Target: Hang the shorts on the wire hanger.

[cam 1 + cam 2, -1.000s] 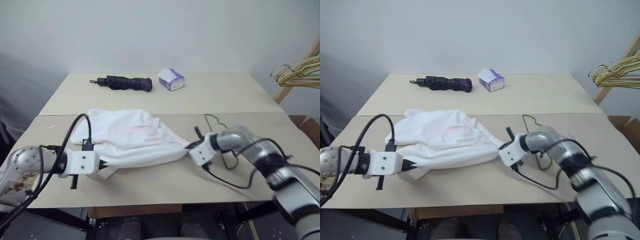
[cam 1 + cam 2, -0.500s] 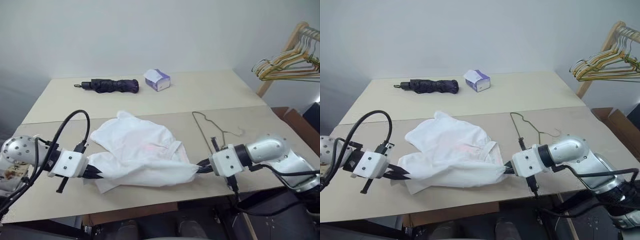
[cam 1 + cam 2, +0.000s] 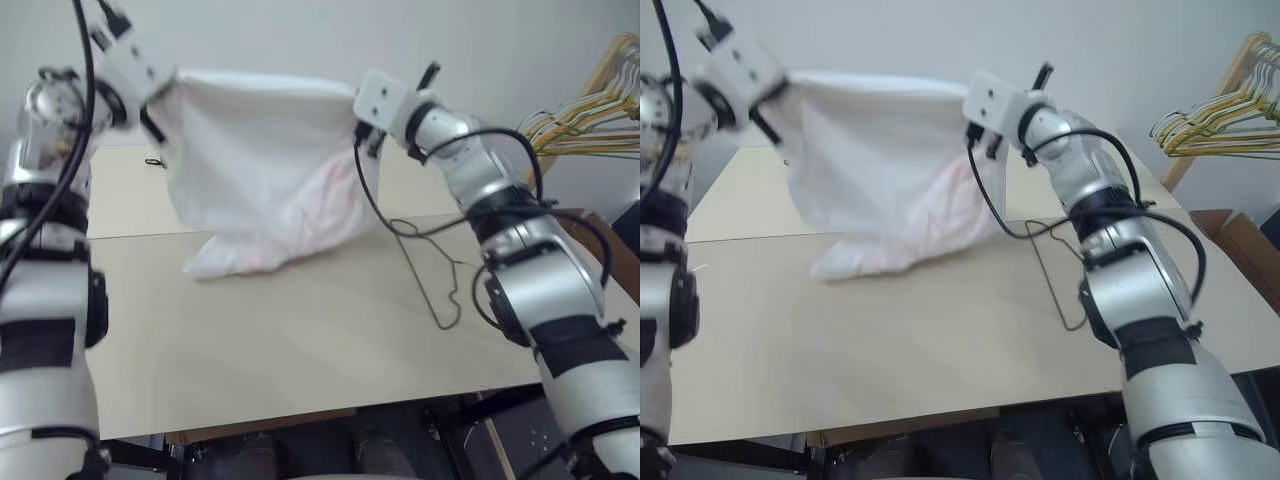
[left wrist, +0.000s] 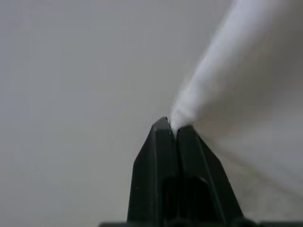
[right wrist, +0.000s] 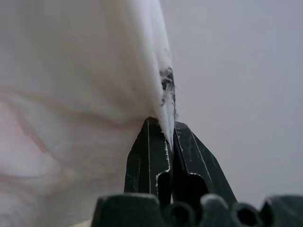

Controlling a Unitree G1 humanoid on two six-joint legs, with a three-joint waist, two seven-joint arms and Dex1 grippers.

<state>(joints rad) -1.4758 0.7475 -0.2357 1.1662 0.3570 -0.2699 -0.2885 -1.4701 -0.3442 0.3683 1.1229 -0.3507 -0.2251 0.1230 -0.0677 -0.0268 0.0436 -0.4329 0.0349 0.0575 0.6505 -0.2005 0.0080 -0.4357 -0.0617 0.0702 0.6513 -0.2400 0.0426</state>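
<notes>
The beige flat-topped table (image 3: 300, 330) carries the scene, seen from the head views. Above its far half hangs the pair of white cloth shorts with a faint pink stain (image 3: 265, 170), stretched wide between the two raised arms; the lower edge of the shorts sags onto the table surface and bunches there. The bunch of yellow and green hangers on a wooden rack (image 3: 590, 120) stands beyond the table's right end, well apart from the shorts. The thin grey-olive wire hanger (image 3: 430, 270) lies flat on the table, below and to the right of the hanging cloth, with its hooked end toward the right. The left tool (image 4: 173, 130) has its two black fingers pressed together, pinching one upper corner of the shorts. The right tool (image 5: 170, 135) is likewise pressed together, pinching the other upper corner, where a small dark mark shows on the cloth edge.
</notes>
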